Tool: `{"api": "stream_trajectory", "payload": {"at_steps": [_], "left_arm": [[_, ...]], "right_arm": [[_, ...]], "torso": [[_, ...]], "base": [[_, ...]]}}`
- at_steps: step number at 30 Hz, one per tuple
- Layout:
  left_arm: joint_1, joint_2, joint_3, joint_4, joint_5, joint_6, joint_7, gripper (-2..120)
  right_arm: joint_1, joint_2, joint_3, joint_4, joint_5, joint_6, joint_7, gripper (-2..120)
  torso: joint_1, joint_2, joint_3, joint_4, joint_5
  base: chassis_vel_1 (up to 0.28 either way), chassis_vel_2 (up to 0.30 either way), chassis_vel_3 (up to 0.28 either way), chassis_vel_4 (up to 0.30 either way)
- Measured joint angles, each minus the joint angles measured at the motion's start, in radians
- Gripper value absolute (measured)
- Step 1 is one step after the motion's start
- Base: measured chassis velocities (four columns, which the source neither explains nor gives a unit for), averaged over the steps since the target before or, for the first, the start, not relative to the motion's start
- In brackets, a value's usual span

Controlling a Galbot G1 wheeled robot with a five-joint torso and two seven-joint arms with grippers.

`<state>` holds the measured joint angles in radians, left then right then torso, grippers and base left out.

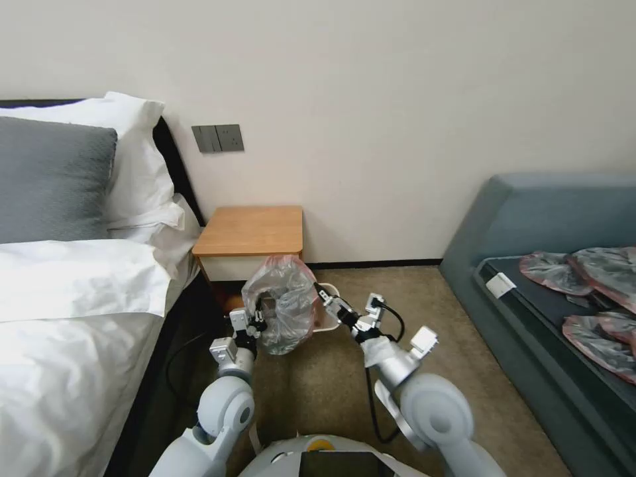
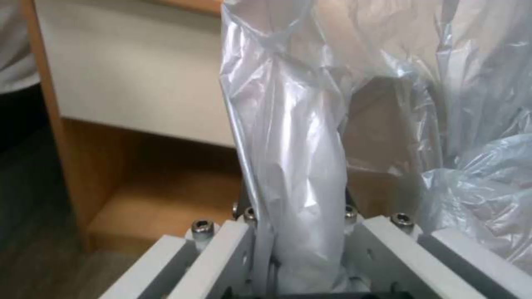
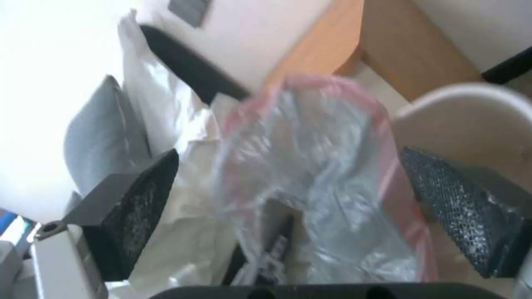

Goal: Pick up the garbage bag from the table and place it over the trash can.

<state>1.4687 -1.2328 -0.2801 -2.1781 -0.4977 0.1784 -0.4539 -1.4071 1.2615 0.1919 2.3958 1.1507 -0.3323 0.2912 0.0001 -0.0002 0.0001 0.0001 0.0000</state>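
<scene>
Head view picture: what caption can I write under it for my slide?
Left gripper holds the garbage bag by the trash can; right gripper is open.

Crumpled garbage bag (image 1: 281,301) hangs over trash can (image 1: 326,311).

From my head camera the room is evenly lit and soft, with the white bedding (image 1: 73,331) at the left nearly washed out and a dark shadow beside the bed. My left wrist view is sharp enough, the garbage bag (image 2: 299,166) showing pale sheen on its folds. My right wrist view is blurred, the wall (image 3: 50,83) blown out to glare, and the bag smeared.
</scene>
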Motion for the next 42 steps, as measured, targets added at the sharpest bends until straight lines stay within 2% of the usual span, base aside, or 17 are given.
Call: {"api": "stream_trajectory", "payload": {"at_steps": [10,18,31,35,38,39,42], "left_arm": [[0.003,-0.002,-0.019,-0.001,0.001,-0.071,0.072,5],[0.019,-0.004,-0.031,-0.014,0.005,-0.094,0.091,5],[0.058,-0.003,-0.054,-0.048,0.002,-0.111,0.12,5],[0.067,-0.004,-0.054,-0.053,0.001,-0.111,0.123,5],[0.069,-0.005,-0.055,-0.061,-0.017,-0.104,0.119,5],[0.069,-0.005,-0.055,-0.061,-0.017,-0.104,0.119,5],[0.068,-0.007,-0.055,-0.08,-0.076,-0.078,0.098,5]], "right_arm": [[0.058,0.036,-0.067,-0.1,-0.122,-0.008,-0.004,100],[0.08,0.035,-0.07,-0.128,-0.184,0.007,-0.028,100],[0.171,0.048,-0.1,-0.196,-0.201,0.021,-0.028,100],[0.185,0.057,-0.108,-0.203,-0.196,0.029,-0.03,92],[0.183,0.063,-0.119,-0.205,-0.198,0.038,-0.041,76],[0.183,0.063,-0.119,-0.205,-0.198,0.038,-0.041,76],[0.176,0.065,-0.123,-0.205,-0.202,0.039,-0.054,63]], "torso": [[0.0,0.0,0.0,-0.0001,0.0],[0.0,0.0,0.0,-0.0002,-0.0001],[0.0,0.0,0.0,0.0,0.0],[0.0,0.0,0.0,-0.0001,0.0],[0.0,0.0,0.0,-0.0001,0.0],[0.0,0.0,0.0,-0.0001,0.0],[0.0,0.0,0.0,-0.0001,0.0]], "base": [[0.0,0.0,0.0,0.0],[0.0,0.0,0.0,0.0],[0.0,0.0,0.0,0.0],[0.0,0.0,0.0,0.0],[0.0,0.0,0.0,0.0],[0.0,0.0,0.0,0.0],[0.0,0.0,0.0,0.0]]}}
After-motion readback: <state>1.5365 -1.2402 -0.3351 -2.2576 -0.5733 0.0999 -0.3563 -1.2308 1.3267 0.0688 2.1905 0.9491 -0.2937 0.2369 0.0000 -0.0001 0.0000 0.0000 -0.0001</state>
